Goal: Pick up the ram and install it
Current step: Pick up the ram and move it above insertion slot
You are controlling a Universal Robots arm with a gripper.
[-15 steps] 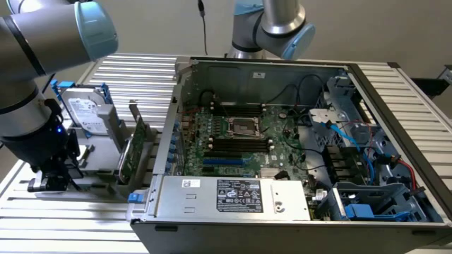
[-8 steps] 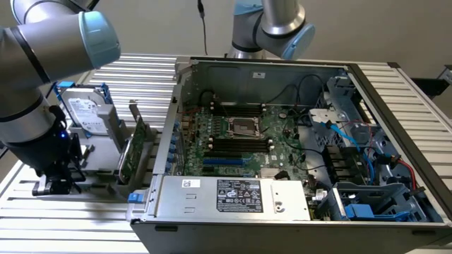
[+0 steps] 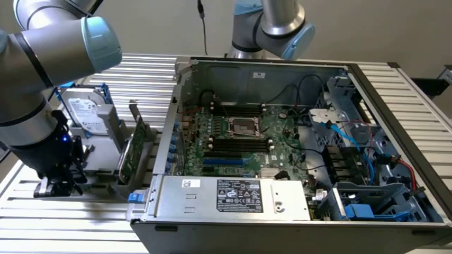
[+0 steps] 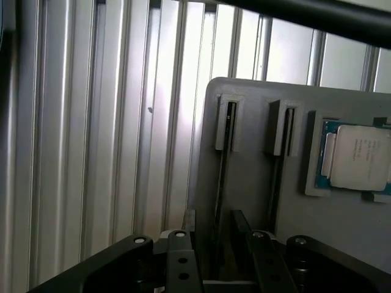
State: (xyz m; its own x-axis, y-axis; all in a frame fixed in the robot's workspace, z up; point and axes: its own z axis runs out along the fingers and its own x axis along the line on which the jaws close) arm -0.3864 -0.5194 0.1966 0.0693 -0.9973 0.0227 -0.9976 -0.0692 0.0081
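The ram (image 4: 221, 171) is shown edge-on as a thin dark strip standing in a narrow slot of the flat grey plastic holder (image 4: 256, 201); its green face and label cannot be made out. Of the holder's two parallel slots, the one concerned is that farther from the square, silver-capped processor (image 4: 360, 155), which is seated in a recess of the same holder.

The black two-fingered gripper (image 4: 217, 229) is placed over this slot, with one finger on each side of the strip. The jaws are set apart, wider than the strip, and nothing is seen to be clamped between them.

In the exterior view the gripper is found at the lower left of the frame, low over the holder, which rests on the ribbed aluminium table (image 3: 71, 227). A silver hard drive (image 3: 88, 111) with a white label is stood on the holder at the upper left. A tall green expansion card (image 3: 134, 151) is stood on edge between the gripper and the open grey metal computer case (image 3: 268, 71).

The case lies at the centre and right of the frame. Inside it are seen the green motherboard (image 3: 282, 138) and its long black memory slots (image 3: 240, 143), well apart from the gripper. A silver, labelled power supply box (image 3: 233, 197) is seen at the lower centre.
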